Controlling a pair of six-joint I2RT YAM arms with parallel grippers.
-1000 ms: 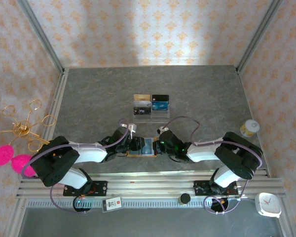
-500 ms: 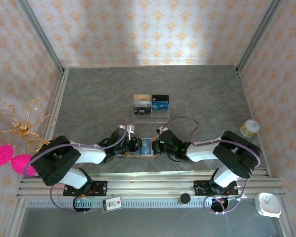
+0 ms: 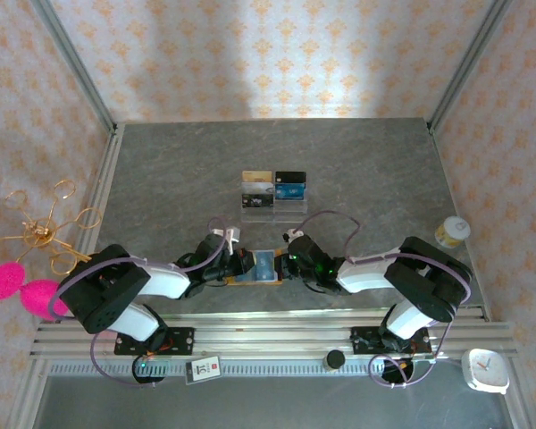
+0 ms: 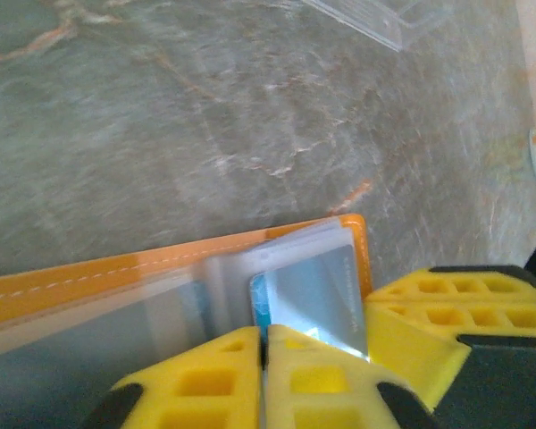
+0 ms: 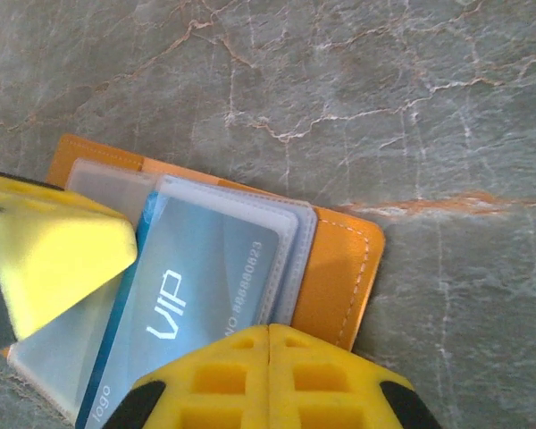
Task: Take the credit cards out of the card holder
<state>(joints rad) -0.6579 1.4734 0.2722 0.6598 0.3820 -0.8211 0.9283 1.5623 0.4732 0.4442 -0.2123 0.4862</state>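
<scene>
Orange leather card holder (image 5: 339, 259) lies open on the grey table (image 5: 384, 107). My left gripper (image 4: 263, 357) is squeezed together at the corner of the blue VIP card (image 4: 308, 299), can't tell if it's pinching it. My right gripper (image 5: 268, 357) is closed too, tips over the holder's edge.

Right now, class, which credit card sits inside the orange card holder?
The light blue VIP card; the other cards stand on the clear acrylic stand.

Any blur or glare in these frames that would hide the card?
Left wrist: table soft, slightly smeared; white glare on the blue card. Right wrist: sharp, VIP lettering legible. Top external: evenly lit, bright patch on the back wall.
</scene>
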